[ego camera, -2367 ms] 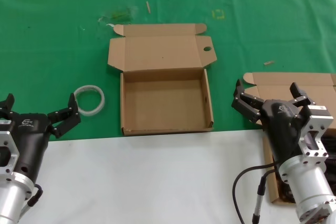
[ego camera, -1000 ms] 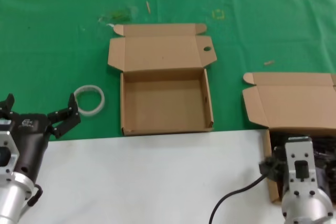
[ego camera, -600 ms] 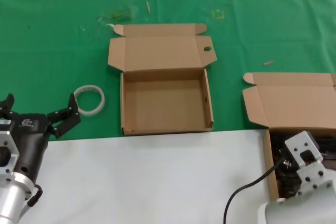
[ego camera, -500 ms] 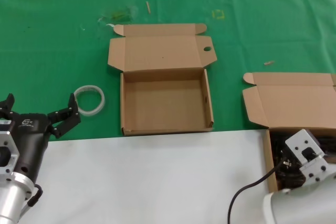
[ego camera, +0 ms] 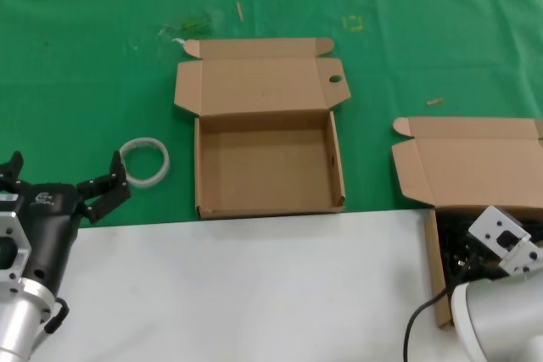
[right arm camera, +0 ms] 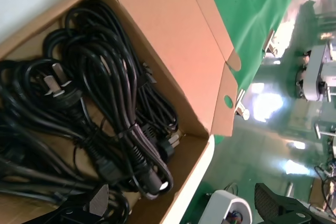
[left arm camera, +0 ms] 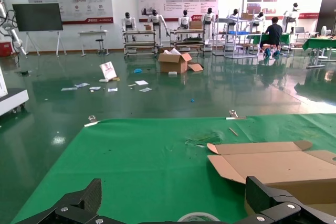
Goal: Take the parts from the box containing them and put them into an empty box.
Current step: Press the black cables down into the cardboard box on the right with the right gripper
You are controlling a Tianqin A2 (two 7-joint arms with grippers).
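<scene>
You are looking at a job that has hardly begun. The empty box (ego camera: 267, 167) is sitting in the middle of the green-covered desk (ego camera: 85, 57) with nothing inside it, while every black power cord (right arm camera: 100, 103) you can see is lying coiled in the full box (ego camera: 475, 167), well to the right of the empty one. All the moving is left to do.

Your right end effector (right arm camera: 184, 203) is hanging over the cords with its fingers spread wide, holding nothing. Your left end effector (ego camera: 59, 186) is waiting left of the empty box, also wide open and holding nothing, just beside a white ring (ego camera: 144, 161).

The head view is giving you both boxes together, but the arm is hiding most of the full box's contents. The right wrist view is showing you the tangled cords and their plugs; it is not showing the empty box.
</scene>
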